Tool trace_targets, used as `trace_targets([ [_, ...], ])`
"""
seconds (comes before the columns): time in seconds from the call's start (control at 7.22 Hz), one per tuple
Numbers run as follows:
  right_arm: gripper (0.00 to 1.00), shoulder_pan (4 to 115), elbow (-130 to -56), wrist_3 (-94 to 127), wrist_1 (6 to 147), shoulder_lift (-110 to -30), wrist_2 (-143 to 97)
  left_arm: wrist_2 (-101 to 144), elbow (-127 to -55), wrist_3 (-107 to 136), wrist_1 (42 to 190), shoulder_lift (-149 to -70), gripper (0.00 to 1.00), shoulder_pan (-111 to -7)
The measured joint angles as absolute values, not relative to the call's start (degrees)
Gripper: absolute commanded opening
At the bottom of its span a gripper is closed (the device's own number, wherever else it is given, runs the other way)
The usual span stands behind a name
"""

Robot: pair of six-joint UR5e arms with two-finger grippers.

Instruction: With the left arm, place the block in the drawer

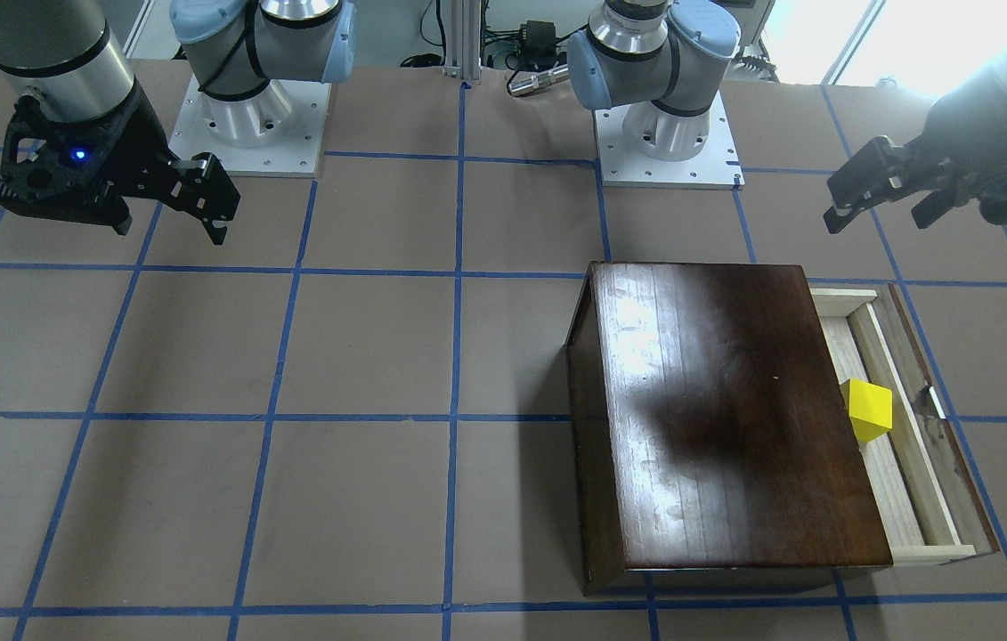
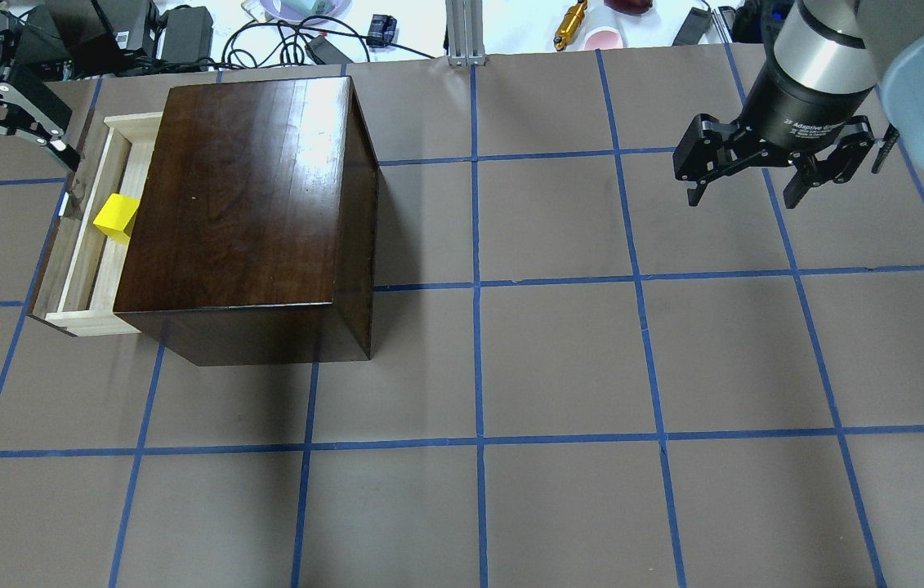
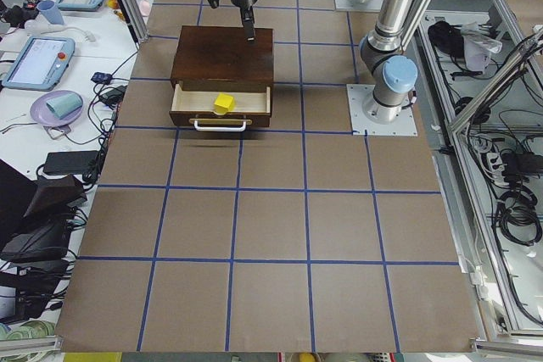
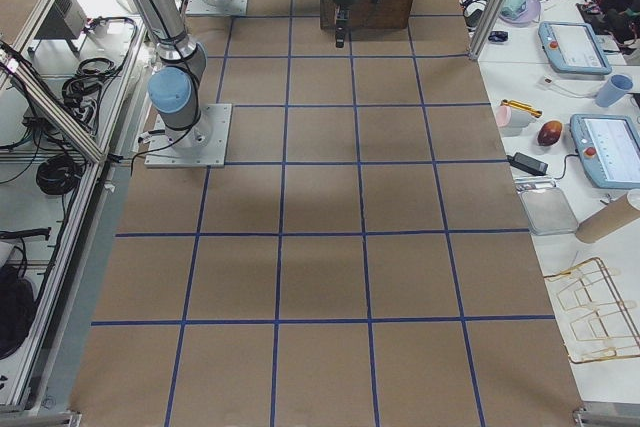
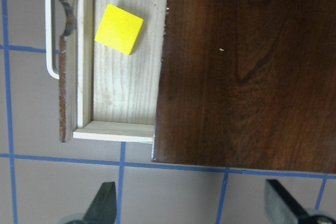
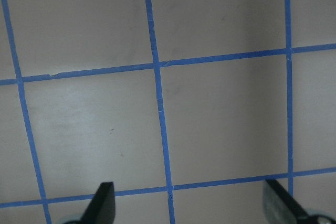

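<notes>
The yellow block [image 1: 870,411] lies inside the pulled-out drawer [image 1: 902,463] of the dark-brown wooden box [image 1: 726,409], close to the drawer's front wall. It also shows in the overhead view [image 2: 117,215] and in the left wrist view [image 5: 119,29]. My left gripper [image 2: 16,159] is open and empty. It hangs in the air beyond the drawer's far end [image 2: 86,245], apart from the block. My right gripper [image 2: 743,198] is open and empty over bare table far to the right. It shows with a blue light in the front view [image 1: 169,227].
The box [image 2: 249,196] stands on the left half of the brown table with its blue tape grid. Cables and small items [image 2: 282,33] and an aluminium post [image 2: 466,33] lie past the far edge. Both arm bases [image 1: 249,116] [image 1: 668,133] stand at the robot's side.
</notes>
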State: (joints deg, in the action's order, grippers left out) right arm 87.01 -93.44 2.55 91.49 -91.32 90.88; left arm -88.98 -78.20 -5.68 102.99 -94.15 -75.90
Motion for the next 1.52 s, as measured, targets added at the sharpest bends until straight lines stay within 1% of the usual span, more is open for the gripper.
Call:
trace_targets([
  [0.55, 1.00, 87.01, -93.43, 2.55, 91.49, -91.32, 90.88, -89.15, -79.90, 3.09, 100.82, -95.01, 1.00, -86.53],
  [0.97, 1.00, 87.01, -93.43, 2.55, 91.50, -91.32, 90.88, -90.56, -82.62, 3.59, 93.96, -95.02, 1.00, -88.46],
  [1.52, 1.00, 87.01, -93.43, 2.55, 91.49, -91.32, 90.88, -90.71, -82.74, 3.09, 90.19, -95.03, 1.00, -88.33],
])
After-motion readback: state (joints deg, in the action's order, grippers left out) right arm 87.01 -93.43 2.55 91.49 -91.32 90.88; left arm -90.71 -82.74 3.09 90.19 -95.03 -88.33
